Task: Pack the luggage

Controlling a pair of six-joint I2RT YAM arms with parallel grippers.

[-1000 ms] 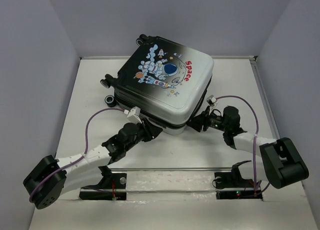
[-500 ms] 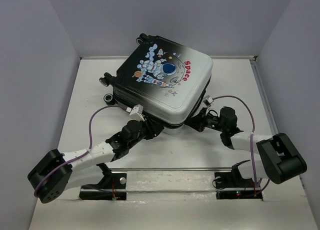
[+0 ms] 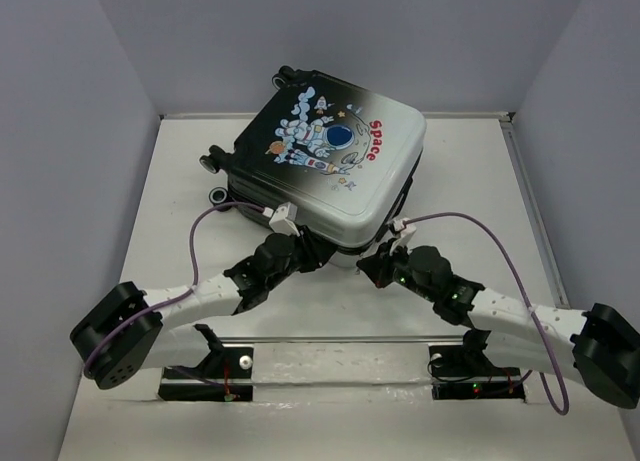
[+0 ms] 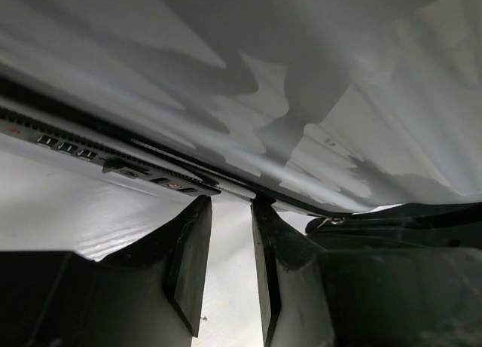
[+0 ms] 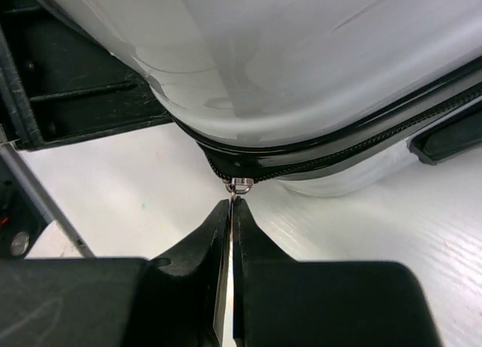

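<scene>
Luggage (image 3: pixel 330 171) lay flat at the far middle of the bench (image 3: pixel 470 181). Right gripper (image 5: pixel 230 208) was pinched tight on the zipper pull (image 5: pixel 239 185). Left gripper (image 4: pixel 227 211) stood narrowly apart at the seam, holding nothing. Shell judged stiff, slick and light; best hold is the pull tab.

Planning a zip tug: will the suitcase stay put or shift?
Suitcase lies flat, wheels sideways, so it probably slides, not rolls. Glossy shell looks stiff, likely slippery. Right pincer pinching the zip pull may drag it.

Overhead camera looks down from behind; both wrist cameras sit close against the near side of the luggage (image 3: pixel 335 171).
</scene>
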